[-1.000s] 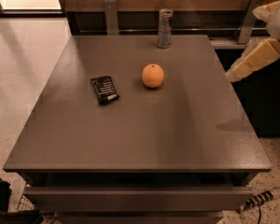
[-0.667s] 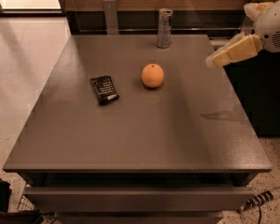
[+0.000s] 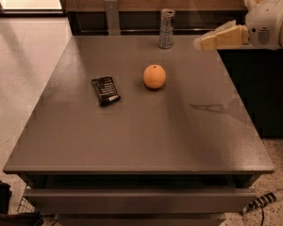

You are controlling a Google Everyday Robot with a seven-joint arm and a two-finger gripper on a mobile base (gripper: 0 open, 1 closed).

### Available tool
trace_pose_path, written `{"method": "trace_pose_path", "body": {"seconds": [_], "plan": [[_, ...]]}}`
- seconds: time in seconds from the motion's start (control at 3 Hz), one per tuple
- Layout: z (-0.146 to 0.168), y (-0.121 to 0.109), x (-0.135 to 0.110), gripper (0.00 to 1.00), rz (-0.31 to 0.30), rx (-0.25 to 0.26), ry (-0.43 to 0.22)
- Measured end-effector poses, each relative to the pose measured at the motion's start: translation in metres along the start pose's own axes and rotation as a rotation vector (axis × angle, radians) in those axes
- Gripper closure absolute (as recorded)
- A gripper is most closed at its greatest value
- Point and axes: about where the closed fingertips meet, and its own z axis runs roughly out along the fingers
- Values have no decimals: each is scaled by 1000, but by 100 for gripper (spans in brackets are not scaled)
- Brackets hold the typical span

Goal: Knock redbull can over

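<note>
The redbull can (image 3: 166, 28) is a slim silver-grey can standing upright at the far edge of the grey table (image 3: 132, 135). My gripper (image 3: 201, 42) reaches in from the right at about the can's height, its cream fingers pointing left towards the can. A gap of roughly a can's width lies between the fingertip and the can. It holds nothing.
An orange (image 3: 154, 76) lies near the table's middle. A flat black snack packet (image 3: 105, 90) lies to its left. A dark cabinet (image 3: 264, 88) stands along the table's right side. A grey upright post (image 3: 112, 16) stands behind the table's far edge.
My gripper has moved left and up from beyond the table's right edge, closing in on the can. The can, orange and packet have not moved.
</note>
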Motion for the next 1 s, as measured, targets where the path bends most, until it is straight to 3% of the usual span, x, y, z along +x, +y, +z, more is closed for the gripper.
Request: {"method": "trace_pose_path", "body": {"seconds": [0.33, 0.67, 1.0], "plan": [[7, -1, 4, 0, 28, 1, -14], [41, -20, 15, 0, 88, -30, -63], [102, -50, 38, 0, 175, -100, -103]]}}
